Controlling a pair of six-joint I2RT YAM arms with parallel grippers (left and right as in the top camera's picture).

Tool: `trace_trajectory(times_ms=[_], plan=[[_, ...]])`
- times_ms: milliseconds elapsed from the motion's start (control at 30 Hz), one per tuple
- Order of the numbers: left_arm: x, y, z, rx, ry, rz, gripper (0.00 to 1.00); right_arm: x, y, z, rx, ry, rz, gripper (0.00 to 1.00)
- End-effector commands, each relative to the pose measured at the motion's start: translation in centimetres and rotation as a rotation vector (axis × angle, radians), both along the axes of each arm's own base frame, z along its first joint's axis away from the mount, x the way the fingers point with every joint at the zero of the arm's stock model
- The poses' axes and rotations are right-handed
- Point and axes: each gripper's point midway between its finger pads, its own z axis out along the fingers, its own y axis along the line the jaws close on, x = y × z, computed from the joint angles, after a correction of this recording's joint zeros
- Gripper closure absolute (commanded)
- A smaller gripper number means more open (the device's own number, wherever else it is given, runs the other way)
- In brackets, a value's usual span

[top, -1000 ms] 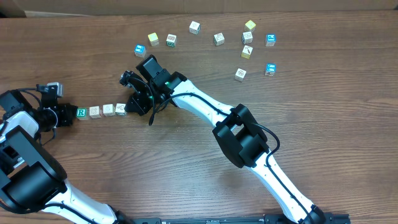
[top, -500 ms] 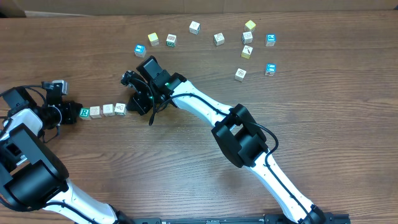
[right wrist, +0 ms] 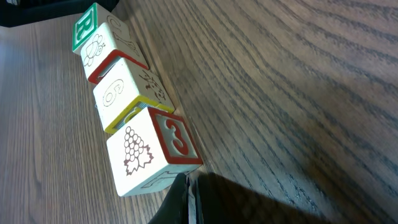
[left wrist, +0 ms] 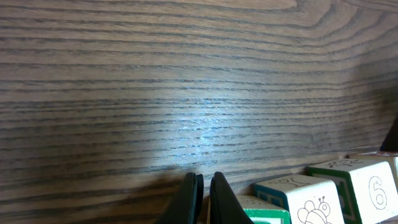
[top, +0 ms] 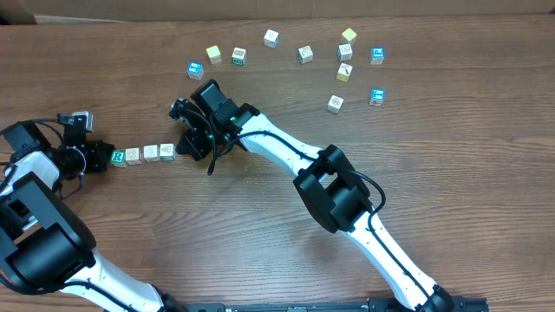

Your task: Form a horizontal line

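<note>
Overhead: horizontal line [top: 141, 154] sits on the left part of the bench [top: 451, 173], four cubes with small gaps between them, green R cube [top: 115, 157] at the left end and three pale cubes to its right, the row rising very slightly toward the right. Left jaws are at the R end, just beside it, right jaws just beside the last pale cube [top: 167, 152]; can't tell from here whether either touches. Loose cubes lie well apart near the far edge: blue-faced cubes [top: 377, 55], yellow cubes [top: 349, 35], a few white ones [top: 271, 38]. Left wrist: left jaws clenched, fingers [left wrist: 191, 199] pressed nearly together with only a thin slit and nothing between them, low over bare wood grain. Cubes of the row show at bottom right, just beside the fingers: a green-edged one cut off by the frame, a bee-drawing cube [left wrist: 308, 200], then a "6" cube [left wrist: 357, 182]. Right wrist: right jaws also clenched on nothing, fingertips [right wrist: 177, 202] closed at the bottom edge, just beside the near cube with the grape drawing and red "3" [right wrist: 152, 155]. Behind it in one straight file: the yellow-edged "6" cube, the bee cube, the R cube [right wrist: 86, 26] farthest off, all flat on the bench, faces not quite flush
</note>
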Motion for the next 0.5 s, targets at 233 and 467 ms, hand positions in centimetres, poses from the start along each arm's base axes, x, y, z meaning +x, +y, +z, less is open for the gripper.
trace_trajectory(times_ms=[233,467], plan=[[0.17,-0.69,-0.59,-0.072,0.020,0.047,0.96,0.78,0.51,0.63,0.027,-0.011,-0.018,0.97],[0.17,-0.70,-0.59,-0.089,0.028,0.070,0.96,0.62,0.65,0.82,0.039,-0.001,-0.013,0.97]])
